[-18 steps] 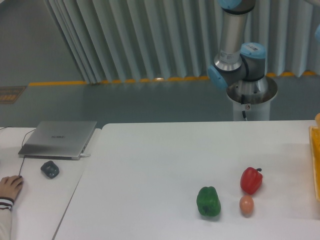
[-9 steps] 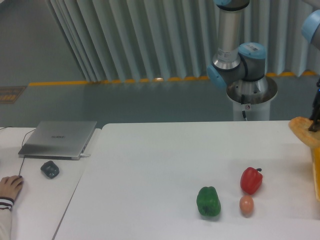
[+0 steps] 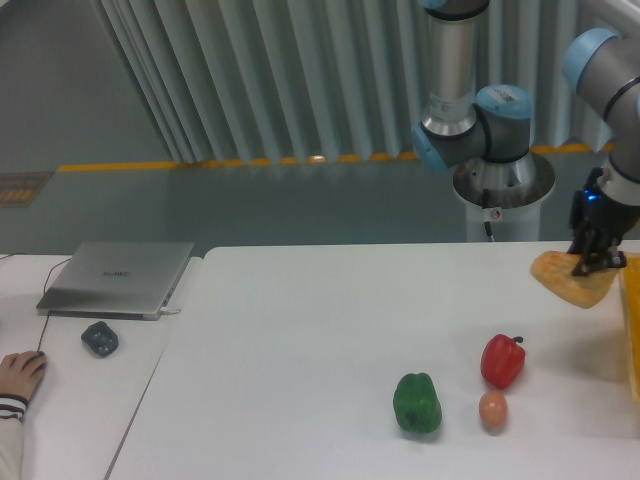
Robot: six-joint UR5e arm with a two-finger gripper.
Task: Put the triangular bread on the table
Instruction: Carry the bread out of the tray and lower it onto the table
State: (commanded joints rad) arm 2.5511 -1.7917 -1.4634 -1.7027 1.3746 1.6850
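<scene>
Carry step: gripper pinching triangular bread, probably hanging well above desk far right. Next: lowering onto bare patch, then letting go.

green pepper | red pepper | egg-like ball | laptop | mouse

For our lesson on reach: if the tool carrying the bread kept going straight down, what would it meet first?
The tool points downward, shut on the triangular bread, so bare table probably comes first; the red pepper looks off that line, though depth is unclear.
</scene>
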